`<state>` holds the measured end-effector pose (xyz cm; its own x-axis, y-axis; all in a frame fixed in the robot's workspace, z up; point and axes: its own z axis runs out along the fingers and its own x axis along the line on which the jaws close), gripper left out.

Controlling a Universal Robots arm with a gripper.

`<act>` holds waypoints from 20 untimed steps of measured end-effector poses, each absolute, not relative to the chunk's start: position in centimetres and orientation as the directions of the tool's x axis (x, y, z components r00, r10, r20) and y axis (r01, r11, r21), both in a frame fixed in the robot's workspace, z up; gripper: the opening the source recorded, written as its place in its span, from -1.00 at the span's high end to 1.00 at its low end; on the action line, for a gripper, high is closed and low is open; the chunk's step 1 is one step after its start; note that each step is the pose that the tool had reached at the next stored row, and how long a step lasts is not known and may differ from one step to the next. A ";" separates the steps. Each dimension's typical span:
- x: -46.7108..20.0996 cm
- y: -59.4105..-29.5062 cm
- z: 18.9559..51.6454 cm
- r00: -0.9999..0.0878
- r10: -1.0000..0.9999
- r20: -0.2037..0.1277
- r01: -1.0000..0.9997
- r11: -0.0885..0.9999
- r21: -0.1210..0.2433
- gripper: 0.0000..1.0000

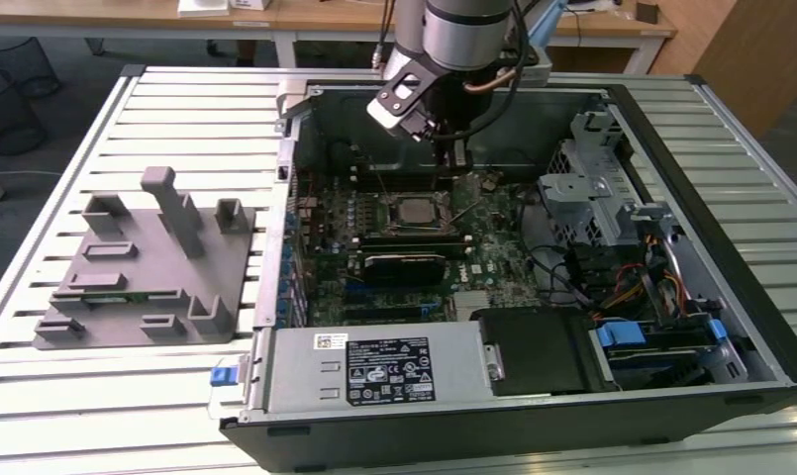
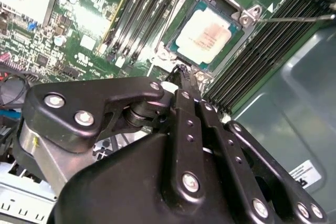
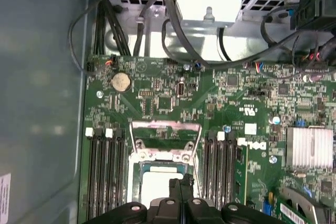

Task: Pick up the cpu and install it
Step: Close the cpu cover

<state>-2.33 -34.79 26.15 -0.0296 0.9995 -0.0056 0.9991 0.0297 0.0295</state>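
Claw (image 2: pixel 181 73) is hanging inside the open computer case (image 1: pixel 754 327), with its two black fingers pressing together and nothing between them. The fingertips are pointing at the motherboard (image 3: pixel 173 98) just beside the cpu (image 2: pixel 207 36), apparently not touching it, though the gap is hard to judge. The cpu is sitting flat in its socket, pale metal top facing up, between two banks of memory slots (image 3: pixel 105 171). In the first wrist view the socket's metal frame (image 3: pixel 165 140) is lying just beside the cpu (image 3: pixel 152 184). In the exterior view the case is resting on a slatted counter (image 1: pixel 148 396), and a grey fixture (image 1: pixel 148 267) is standing on the counter to the exterior view's left of the case.
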 end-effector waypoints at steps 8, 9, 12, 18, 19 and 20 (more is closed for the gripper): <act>-1.8 -34.8 27.0 -0.030 1.000 -0.005 0.999 0.030 0.027 0.79; -1.6 -34.8 27.0 -0.029 1.000 -0.005 0.999 0.030 0.026 0.79; -0.9 -34.8 27.0 -0.030 1.000 -0.005 0.999 0.030 0.024 0.79; -0.1 -34.7 26.9 -0.030 1.000 -0.005 0.999 0.030 0.022 0.79; 0.0 -34.7 26.9 -0.030 1.000 -0.005 0.999 0.030 0.022 0.79; 0.2 -34.7 26.9 -0.030 1.000 -0.005 0.999 0.030 0.021 0.79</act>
